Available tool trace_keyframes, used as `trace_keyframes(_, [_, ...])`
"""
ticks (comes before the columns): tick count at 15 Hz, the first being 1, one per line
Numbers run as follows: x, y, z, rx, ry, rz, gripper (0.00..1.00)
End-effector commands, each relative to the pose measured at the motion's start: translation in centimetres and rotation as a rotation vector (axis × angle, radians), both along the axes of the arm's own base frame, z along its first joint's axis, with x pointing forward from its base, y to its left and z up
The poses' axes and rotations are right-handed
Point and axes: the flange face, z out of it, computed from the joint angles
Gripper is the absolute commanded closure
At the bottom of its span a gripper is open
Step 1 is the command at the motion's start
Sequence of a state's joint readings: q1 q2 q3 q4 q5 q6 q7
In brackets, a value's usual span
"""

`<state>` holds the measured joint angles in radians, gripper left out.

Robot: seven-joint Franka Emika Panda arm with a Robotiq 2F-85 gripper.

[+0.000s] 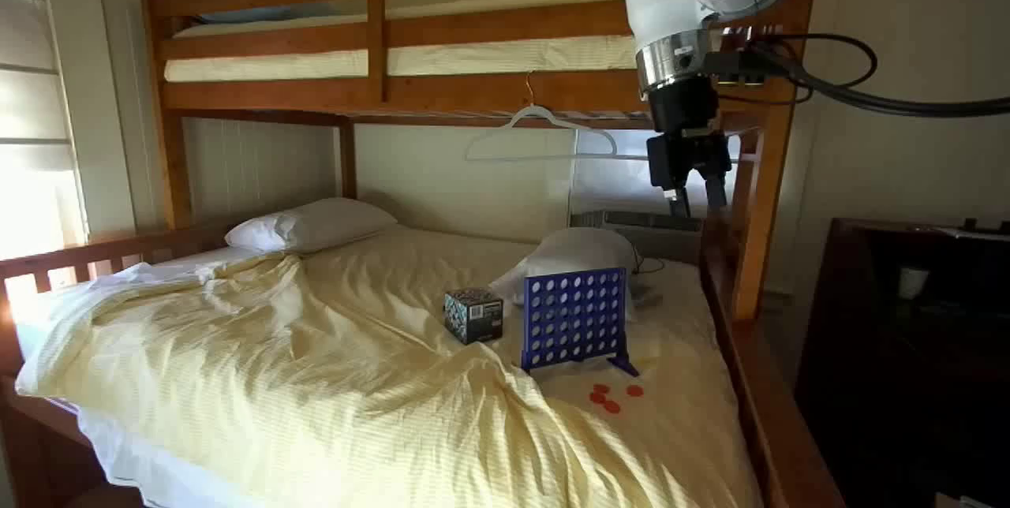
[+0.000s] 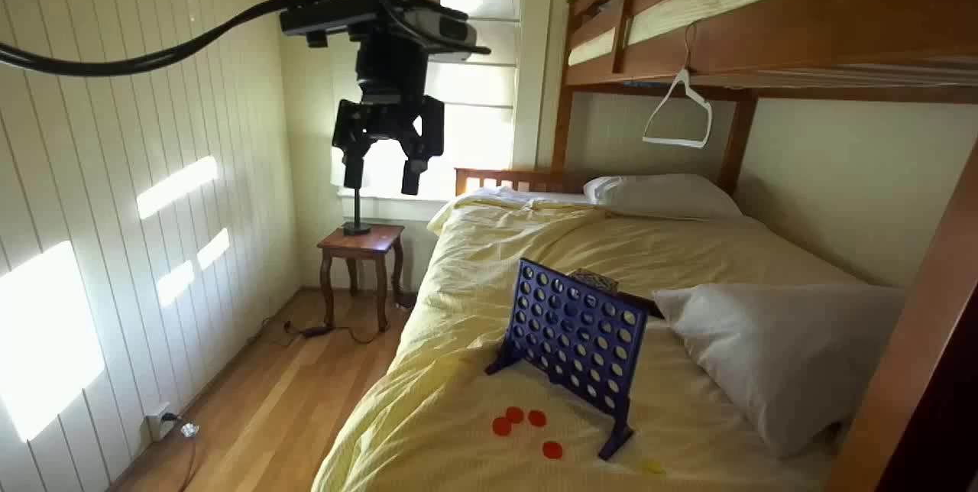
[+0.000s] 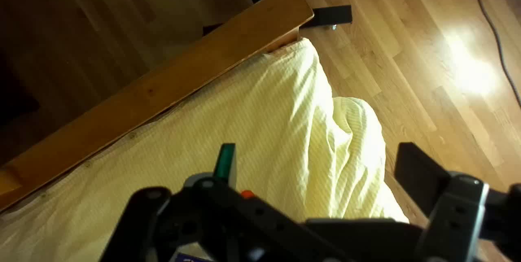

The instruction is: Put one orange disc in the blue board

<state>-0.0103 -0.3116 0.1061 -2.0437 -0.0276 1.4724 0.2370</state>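
In both exterior views, four orange discs are lying on the yellow sheet; near them the blue board is standing upright. A patterned box is resting nearby. The gripper is hanging higher, its fingers spread apart.

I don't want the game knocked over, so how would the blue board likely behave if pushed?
The blue board would probably tip easily, standing tall and thin on soft-looking bedding. Being perforated all over, it's likely light for its size. It's probably stiff, standing straight without sagging.
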Motion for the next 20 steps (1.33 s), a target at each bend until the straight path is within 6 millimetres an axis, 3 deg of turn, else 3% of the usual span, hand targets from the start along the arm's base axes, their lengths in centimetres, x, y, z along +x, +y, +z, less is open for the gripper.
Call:
trace_keyframes(1, [0.0, 0.0, 0.0, 0.0, 0.001, 0.0, 0.0])
trace_keyframes(7, [0.4, -0.5, -0.2, 0.002, 0.001, -0.02, 0.0])
trace_keyframes(15, [2.6, -11.0, -6.5, 0.082, -0.033, -0.158, 0.0])
trace_keyframes(20, [5.1, -13.9, -11.8, 0.107, -0.231, -0.16, 0.0])
